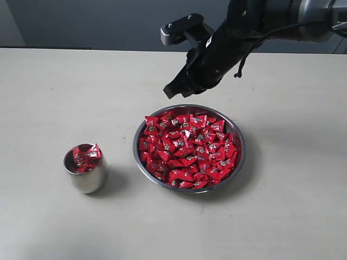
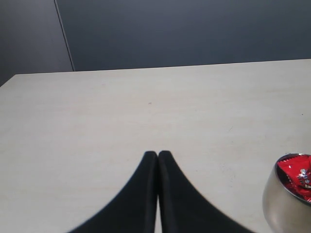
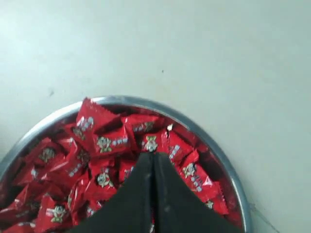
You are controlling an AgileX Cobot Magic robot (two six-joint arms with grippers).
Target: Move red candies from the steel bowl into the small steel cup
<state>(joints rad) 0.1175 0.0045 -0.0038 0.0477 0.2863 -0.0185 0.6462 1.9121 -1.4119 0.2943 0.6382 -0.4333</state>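
The steel bowl point(image 1: 237, 134) sits mid-table, heaped with red candies point(image 1: 187, 149). Left of it stands the small steel cup point(image 1: 87, 177) with a few red candies point(image 1: 85, 157) inside. My right gripper point(image 1: 169, 92) hangs in the air above the bowl's far rim, shut, with nothing seen between its fingers. In the right wrist view its closed tips point(image 3: 153, 156) point down over the candies point(image 3: 104, 143) in the bowl point(image 3: 221, 155). My left gripper point(image 2: 158, 154) is shut and empty over bare table, with the cup point(image 2: 284, 204) off to one side. The left arm is out of the exterior view.
The beige table point(image 1: 49, 97) runs back to a dark wall point(image 1: 97, 21). The right arm's black body point(image 1: 260, 21) reaches in from the upper right.
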